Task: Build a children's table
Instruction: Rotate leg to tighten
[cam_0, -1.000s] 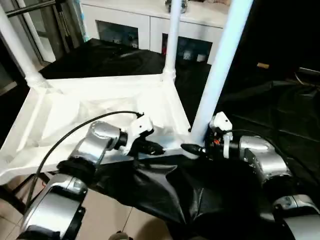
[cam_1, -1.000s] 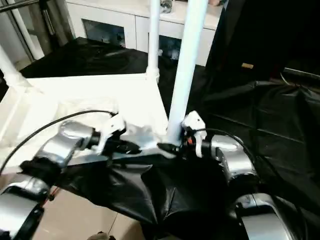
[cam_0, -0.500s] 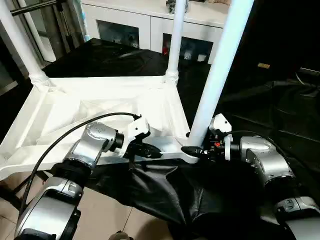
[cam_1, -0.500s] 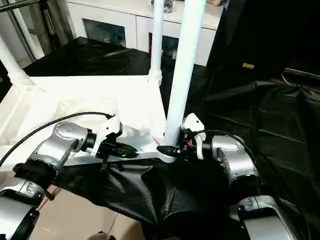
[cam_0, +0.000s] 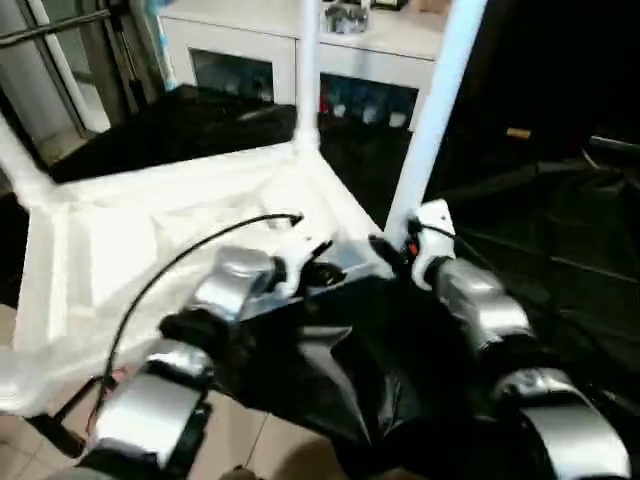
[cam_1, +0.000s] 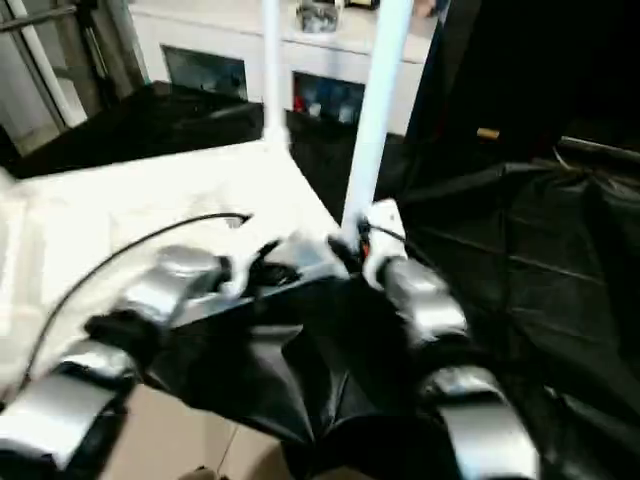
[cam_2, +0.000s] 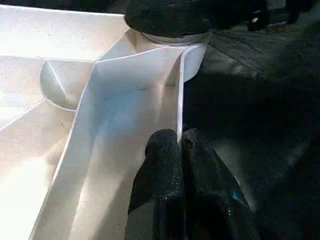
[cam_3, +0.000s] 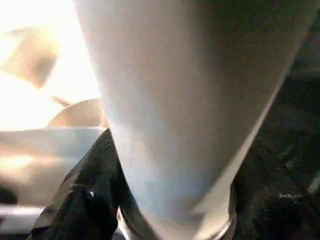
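A white cabinet (cam_0: 300, 50) is seen behind the upturned tabletop (cam_0: 150, 230) on black cloth (cam_0: 560, 220); left gripper (cam_2: 179, 145) pinched on its rim, right gripper (cam_3: 165, 210) clamped around a leg (cam_0: 430, 110)

Both forearms are chunky silver metal shells with black joint rings between the segments. A thin black cable (cam_0: 170, 268) loops off the left arm up toward the wrist. Each wrist has a white plastic block, then black hardware. The fingers (cam_2: 165, 170) are matte black, kinda rubbery and pebbled up close.
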